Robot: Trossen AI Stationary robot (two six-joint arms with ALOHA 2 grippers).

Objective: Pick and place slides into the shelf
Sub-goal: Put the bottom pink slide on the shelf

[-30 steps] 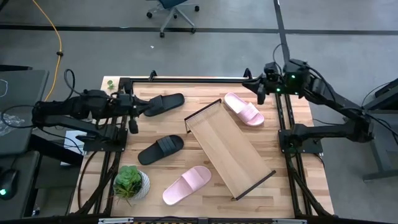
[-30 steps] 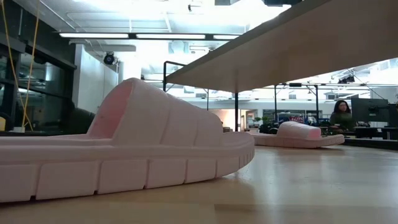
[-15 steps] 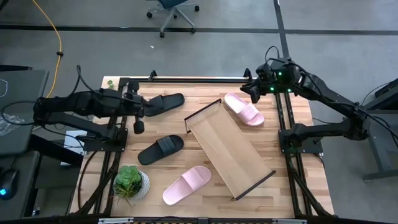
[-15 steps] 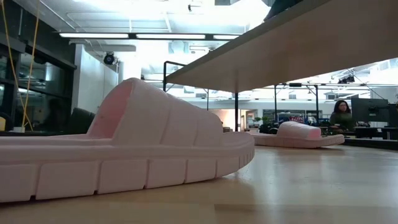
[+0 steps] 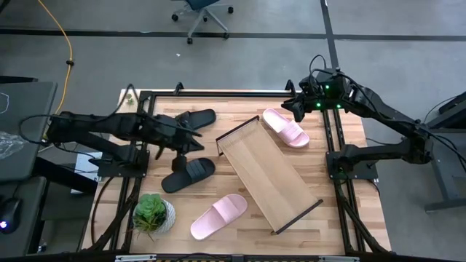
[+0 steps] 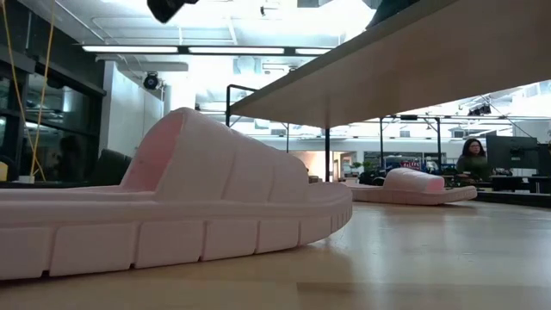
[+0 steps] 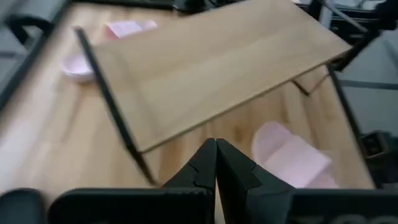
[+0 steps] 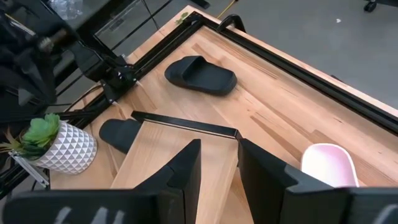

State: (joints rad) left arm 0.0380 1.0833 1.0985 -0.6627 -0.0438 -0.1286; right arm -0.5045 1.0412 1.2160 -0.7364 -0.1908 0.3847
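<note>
Two black slides lie sole-down on the table's left half, one far and one nearer. One pink slide lies by the far right corner, the other near the front, large in the low view. The shelf runs diagonally across the middle, raised on thin dark legs. My left gripper hovers shut between the two black slides. My right gripper hangs open above the far end of the far pink slide. Neither gripper touches anything.
A potted plant in a white patterned pot stands near the front left corner. Black frame rails border the table's far, left and right sides. A person sits at a desk in the room beyond the table.
My left gripper has swung from the table's left edge toward the middle, ending above the gap between the two black slides. My right gripper sank a little, over the far pink slide's far end, then held still. The slides and shelf stayed put.
</note>
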